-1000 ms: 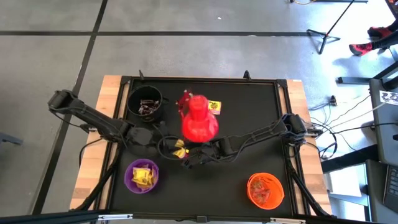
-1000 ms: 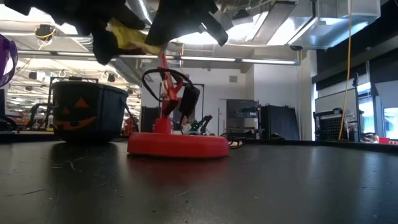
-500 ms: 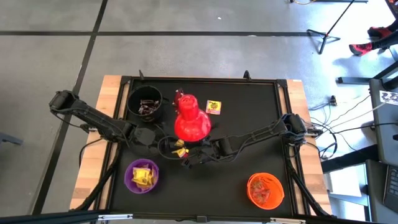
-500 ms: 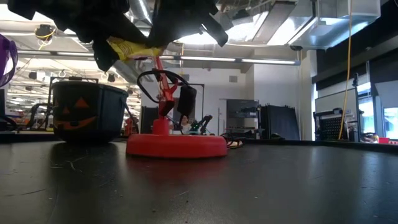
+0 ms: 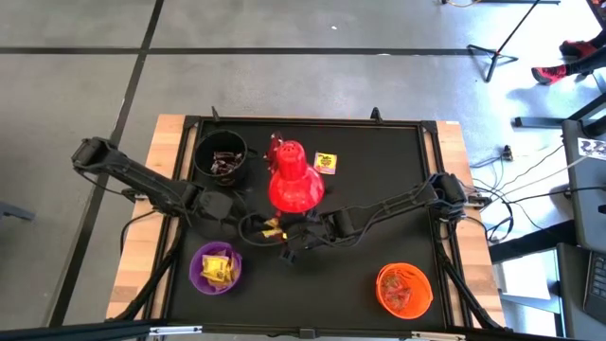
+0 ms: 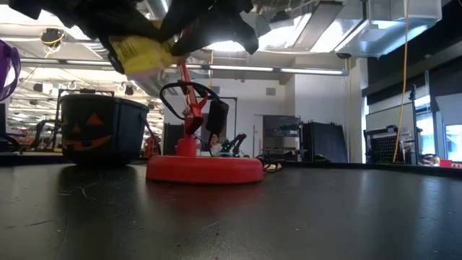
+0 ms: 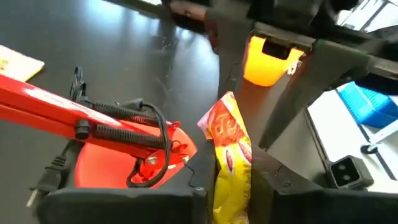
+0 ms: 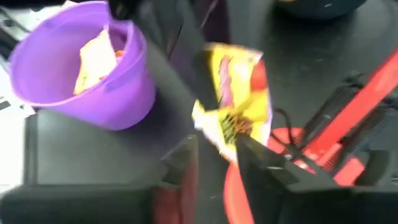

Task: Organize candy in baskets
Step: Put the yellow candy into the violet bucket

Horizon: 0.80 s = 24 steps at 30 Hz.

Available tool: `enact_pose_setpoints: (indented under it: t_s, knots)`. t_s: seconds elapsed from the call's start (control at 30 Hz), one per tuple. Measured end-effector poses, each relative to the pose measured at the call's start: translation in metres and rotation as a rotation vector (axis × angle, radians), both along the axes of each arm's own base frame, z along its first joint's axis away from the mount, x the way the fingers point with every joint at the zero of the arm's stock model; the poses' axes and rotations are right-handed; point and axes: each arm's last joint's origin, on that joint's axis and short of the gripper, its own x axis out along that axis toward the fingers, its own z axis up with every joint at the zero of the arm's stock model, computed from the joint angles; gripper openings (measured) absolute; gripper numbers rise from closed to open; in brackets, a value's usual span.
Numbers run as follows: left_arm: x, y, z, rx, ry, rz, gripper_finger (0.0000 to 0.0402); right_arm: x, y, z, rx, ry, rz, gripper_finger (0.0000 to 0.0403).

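A yellow-wrapped candy [image 7: 230,149] hangs in the air near the table's middle, just in front of the red desk lamp [image 5: 294,185]. My left gripper [image 5: 256,225] reaches it from the table's left and is shut on it. My right gripper [image 8: 214,165] comes from the right. Its fingers stand apart on either side of the candy's crimped end [image 8: 231,127]. The black basket [image 5: 220,158] stands far left, the purple basket [image 5: 216,267] near left with yellow candy in it, and the orange basket [image 5: 404,289] near right. My left gripper pinches the candy's near end [image 7: 227,193] between its two fingers. The fingers come from the table's left, slanting a little downward. The rest of the wrapper sticks out past the fingertips toward my right gripper. It is lifted clear of the table [image 6: 141,52].
The lamp's round base [image 6: 206,167] and its cord stand just behind the candy, and its red head leans over the table's middle. A loose yellow candy [image 5: 326,163] lies on the black mat right of the lamp. The mat's right half is bare up to the orange basket.
My left gripper's fingers have closed onto the yellow candy, which my right gripper was holding up. The candy has tipped, and in the low view it now shows its broad face instead of a thin edge. The lamp's head has swayed a little toward the table's left.
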Motion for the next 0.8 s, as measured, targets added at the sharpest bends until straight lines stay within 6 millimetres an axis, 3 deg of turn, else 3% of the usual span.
enact_pose_setpoints:
  t_s: [0.23, 0.53, 0.67, 0.8]
  knots:
    - [-0.029, 0.008, 0.031, 0.032, -0.003, -0.039, 0.0023, -0.015, -0.001, 0.018, 0.025, 0.024, -0.027, 0.0177]
    - [-0.070, -0.003, 0.078, -0.033, 0.128, -0.344, 0.0020, -0.042, 0.011, 0.041, -0.160, -0.012, -0.139, 0.0173]
    - [-0.084, -0.012, 0.092, -0.023, 0.203, -0.379, 0.0020, -0.046, 0.015, 0.040, -0.211, -0.003, -0.158, 0.0172]
    - [-0.091, -0.020, 0.094, -0.031, 0.264, -0.366, 0.0020, -0.047, 0.013, 0.038, -0.209, 0.015, -0.178, 0.0172]
